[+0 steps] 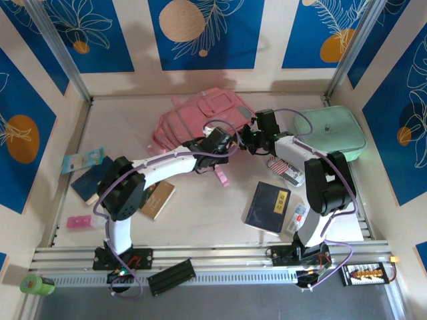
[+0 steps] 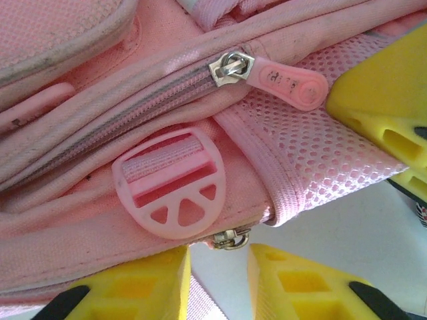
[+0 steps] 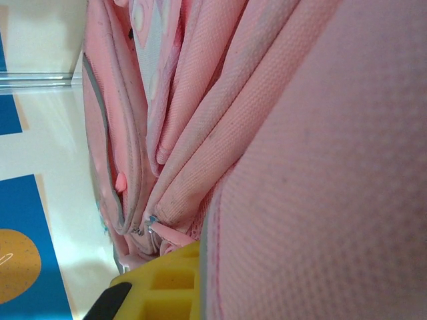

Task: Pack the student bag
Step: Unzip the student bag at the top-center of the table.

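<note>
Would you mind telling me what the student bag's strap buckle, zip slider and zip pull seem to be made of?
On the student bag: strap buckle, moulded pink plastic, smooth with a soft sheen; zip slider, metal, silvery with bright glints; zip pull, likely rubber or soft plastic, matte pink with raised lettering.

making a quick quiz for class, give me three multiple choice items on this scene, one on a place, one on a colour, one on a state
1. Where is the mint-green case? A on top of the bag; B right of the student bag; C front left corner.
2. What colour are the left gripper's fingers? A red; B white; C yellow.
3. The zip above the pink buckle is: A closed; B gaping wide; C torn off.
Key: B, the top view shows it off the bag's right side; C, the left wrist view shows yellow; A, its teeth meet along the visible stretch.
</note>
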Motion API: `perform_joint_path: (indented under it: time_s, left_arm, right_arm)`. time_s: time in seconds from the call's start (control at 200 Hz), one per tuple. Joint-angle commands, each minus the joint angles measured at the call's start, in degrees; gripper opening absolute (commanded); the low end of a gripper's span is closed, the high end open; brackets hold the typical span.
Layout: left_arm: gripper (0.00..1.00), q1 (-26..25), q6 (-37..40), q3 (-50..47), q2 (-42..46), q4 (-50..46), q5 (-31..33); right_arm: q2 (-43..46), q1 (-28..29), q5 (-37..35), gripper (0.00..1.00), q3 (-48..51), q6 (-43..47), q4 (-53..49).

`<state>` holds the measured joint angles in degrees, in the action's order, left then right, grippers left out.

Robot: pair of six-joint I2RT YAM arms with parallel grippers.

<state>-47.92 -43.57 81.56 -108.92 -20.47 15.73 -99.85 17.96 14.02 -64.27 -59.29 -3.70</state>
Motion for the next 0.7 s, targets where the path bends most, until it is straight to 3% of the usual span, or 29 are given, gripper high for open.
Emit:
perform_joint_path:
  time_s: [0.0, 0.415, 0.695]
  left_arm:
    - [0.29, -0.2, 1.6, 2.3, -1.9, -1.6, 1.7]
    - [0.26, -0.2, 5.2, 6.9, -6.0, -2.5, 4.2]
    - [0.12, -0.1, 5.3, 6.7, -4.9, -3.9, 6.6]
  right_arm:
    - [2.8, 0.7, 5.4, 0.02, -3.0, -0.6, 0.9]
    - [3.3, 0.9, 6.5, 0.02, -3.8, 1.0, -0.6]
    - [3.7, 0.7, 4.6, 0.01, -3.5, 2.1, -2.1]
